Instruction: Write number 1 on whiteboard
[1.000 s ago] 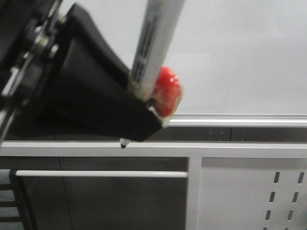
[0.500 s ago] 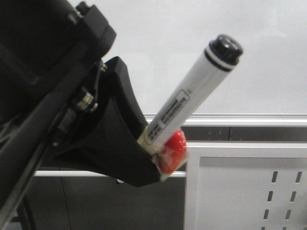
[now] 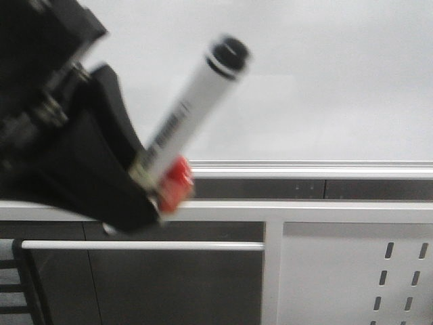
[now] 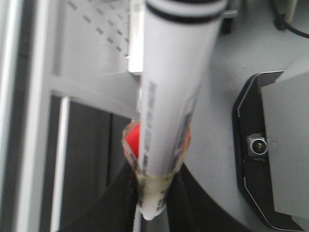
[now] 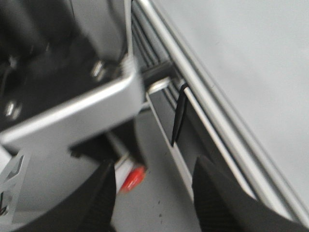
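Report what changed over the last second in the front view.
The left gripper swung the marker from near upright to a rightward lean, dropped, then shifted left and rose a little. It kept hold of the marker. The whiteboard stayed put, with no stroke in view.

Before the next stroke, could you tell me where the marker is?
Front view, left side: the marker sits in the left gripper, tilted, in front of the whiteboard.

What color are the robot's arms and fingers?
The left gripper is matte black with broad, curved, wedge-like fingers and small silvery screws higher up. The right gripper has two black, rounded fingers.
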Robot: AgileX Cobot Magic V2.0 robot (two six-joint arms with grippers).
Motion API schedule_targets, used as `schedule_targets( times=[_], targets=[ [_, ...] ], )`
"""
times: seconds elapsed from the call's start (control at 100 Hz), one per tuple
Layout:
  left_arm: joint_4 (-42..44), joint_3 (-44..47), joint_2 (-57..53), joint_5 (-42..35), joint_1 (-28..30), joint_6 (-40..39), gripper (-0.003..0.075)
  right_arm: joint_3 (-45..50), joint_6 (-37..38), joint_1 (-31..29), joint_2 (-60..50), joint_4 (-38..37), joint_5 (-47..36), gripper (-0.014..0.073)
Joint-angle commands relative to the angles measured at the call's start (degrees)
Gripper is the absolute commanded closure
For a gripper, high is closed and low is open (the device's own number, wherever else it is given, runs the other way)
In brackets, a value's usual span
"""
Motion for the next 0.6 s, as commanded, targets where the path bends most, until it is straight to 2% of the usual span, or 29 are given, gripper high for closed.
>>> schedule_targets(
  times=[0.0,0.12,0.27,0.39,0.59],
  targets=[
    [-0.7,-2.0,-3.9,-1.7,1.6,-0.5,0.0738,-2.2,7.3,2.3,0.2,-4.7,-3.4,0.0271],
    [-0.7,-2.0,-5.8,-1.0,1.4,-0.3,0.0738,-2.2,10.4,2.4,0.1,-4.6,-3.8,0.0265],
    [-0.6,-2.0,-5.8,-0.1,0.7,-0.3,0.0738,-2.2,10.4,2.4,0.1,-0.9,-3.6,0.0260],
    [-0.6,-2.0,-5.8,-0.5,0.7,-0.3,0.0738,-2.2,10.4,2.7,0.5,3.4,-3.4,0.0197],
    [1.3,-2.0,-5.8,-2.5,0.7,1.7,0.0738,-2.2,10.4,6.7,3.5,3.4,-3.4,0.0181]
  ],
)
